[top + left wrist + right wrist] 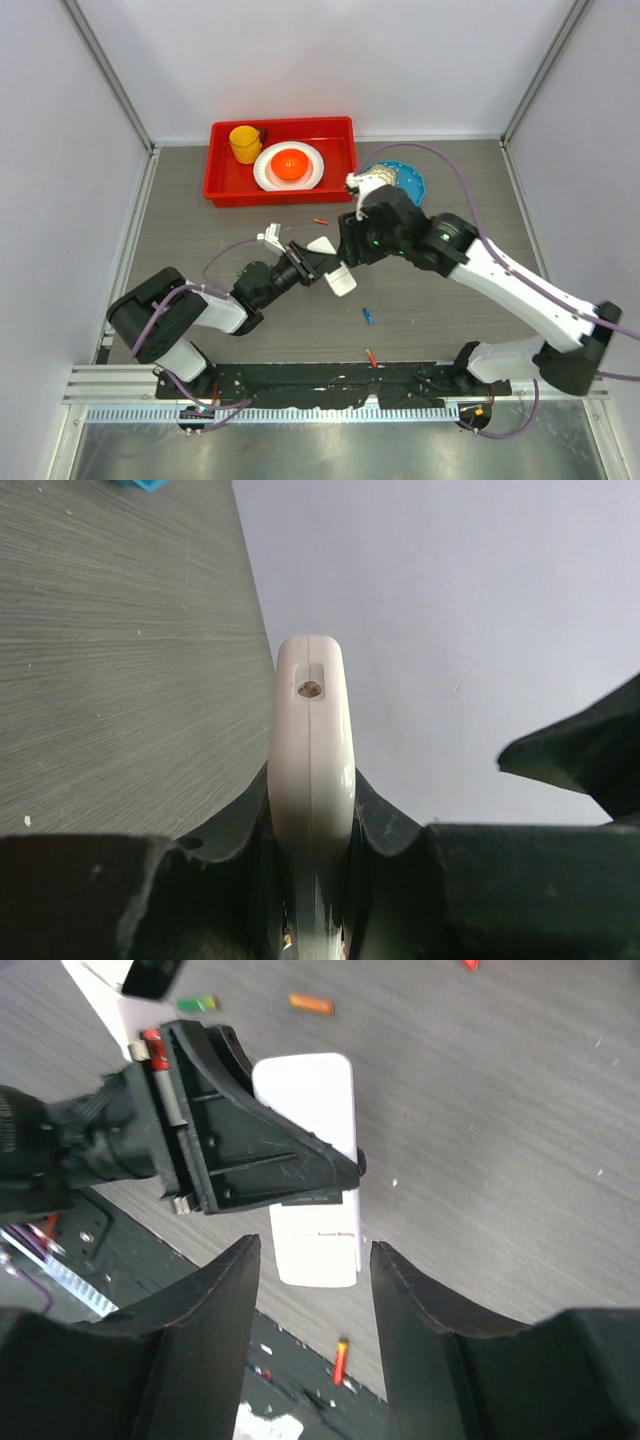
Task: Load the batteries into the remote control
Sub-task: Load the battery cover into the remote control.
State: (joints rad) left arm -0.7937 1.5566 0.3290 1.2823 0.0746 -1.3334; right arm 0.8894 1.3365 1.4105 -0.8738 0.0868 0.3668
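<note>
Left gripper point(312, 815) clenches flat white rectangular remote control point(312, 745); right gripper point(315, 1252) released, empty. Orange cylinder battery point(311, 1004) at remote's 12 o'clock, unpicked. Edge-on pinch may slip.

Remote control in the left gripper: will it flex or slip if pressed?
Probably stiff: the remote control looks like a hard plastic shell. Its glossy surface could slide or pivot, since the left gripper clamps just its flat faces mid-length.
</note>
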